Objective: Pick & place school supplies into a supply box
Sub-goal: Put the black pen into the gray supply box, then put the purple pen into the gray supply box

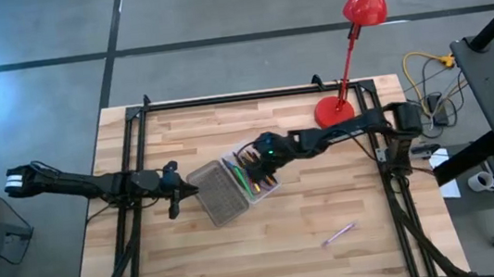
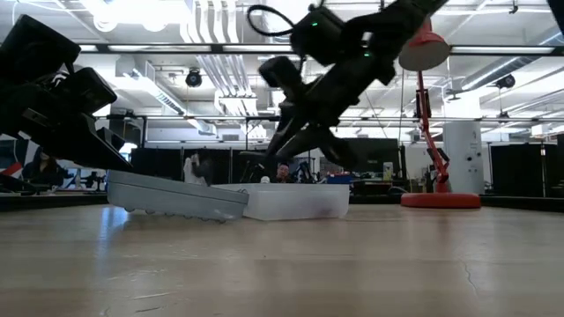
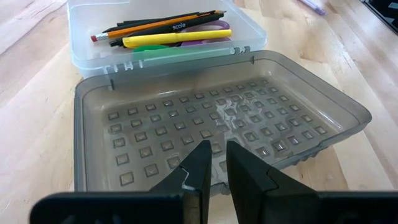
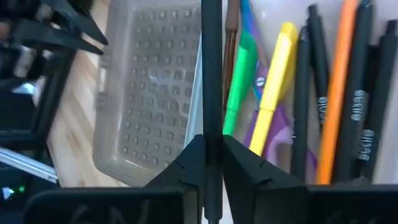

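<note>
The supply box lies open mid-table: its clear half [image 1: 269, 188] [image 3: 87, 59] holds black, orange [image 3: 158, 25], yellow [image 4: 273, 81] and green [image 4: 239, 81] pens and the purple scissors [image 4: 273, 134]. Its grey ribbed lid [image 1: 219, 196] [image 3: 217, 112] lies hinged open toward the table's left. My right gripper [image 1: 252, 163] [image 4: 212, 152] hovers above the clear half, shut on a black pen [image 4: 211, 74]. My left gripper [image 1: 182, 194] [image 3: 213, 165] is at the lid's free rim, fingers a narrow gap apart. A purple pen [image 1: 339, 233] lies on the table toward the near right. My right gripper pinches the black pen's shaft [image 4: 211, 124] between its two fingers, and the pen runs along the fingers and out past their tips. The pen is lifted clear above the seam between the clear half and the lid. My left gripper comes slanting down from the table's left at the lid's free long rim [image 2: 119, 180]. Its own fingers hide that rim, so I cannot tell whether it touches.
A red desk lamp [image 1: 349, 52] stands with its base [image 1: 332, 110] at the table's far right, close to my right arm. Black frame rails run along the far, left and right edges. Bare wood lies toward the near edge.
</note>
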Robot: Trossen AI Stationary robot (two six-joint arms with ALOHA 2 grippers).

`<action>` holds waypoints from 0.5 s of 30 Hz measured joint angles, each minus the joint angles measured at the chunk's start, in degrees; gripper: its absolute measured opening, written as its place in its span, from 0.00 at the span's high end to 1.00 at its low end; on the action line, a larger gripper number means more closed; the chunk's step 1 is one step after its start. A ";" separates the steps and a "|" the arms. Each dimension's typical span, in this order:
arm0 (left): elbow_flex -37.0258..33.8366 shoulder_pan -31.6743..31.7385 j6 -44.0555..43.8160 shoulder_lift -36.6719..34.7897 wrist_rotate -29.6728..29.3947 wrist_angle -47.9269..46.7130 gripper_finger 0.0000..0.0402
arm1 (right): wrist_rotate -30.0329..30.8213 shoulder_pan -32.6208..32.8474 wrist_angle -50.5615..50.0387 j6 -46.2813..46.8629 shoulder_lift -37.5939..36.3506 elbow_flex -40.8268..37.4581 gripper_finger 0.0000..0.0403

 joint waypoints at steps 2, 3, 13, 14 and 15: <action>0.00 0.01 -0.01 -0.01 0.00 0.00 0.92 | -0.95 -0.02 -4.24 -2.47 1.82 3.28 0.87; 0.00 0.00 -0.01 -0.01 -0.01 0.00 0.92 | -1.19 -0.02 -6.55 -3.81 2.53 4.69 0.84; 0.00 0.00 -0.01 0.00 -0.02 0.00 0.92 | -2.20 -0.26 -12.61 -12.93 -0.07 6.76 0.61; 0.00 0.01 -0.01 0.00 -0.02 0.00 0.92 | -2.26 -0.21 -14.33 -16.10 -0.93 6.59 0.60; 0.00 -0.01 -0.01 0.00 0.00 0.00 0.92 | -2.21 0.17 -16.36 -19.93 -1.96 6.37 0.59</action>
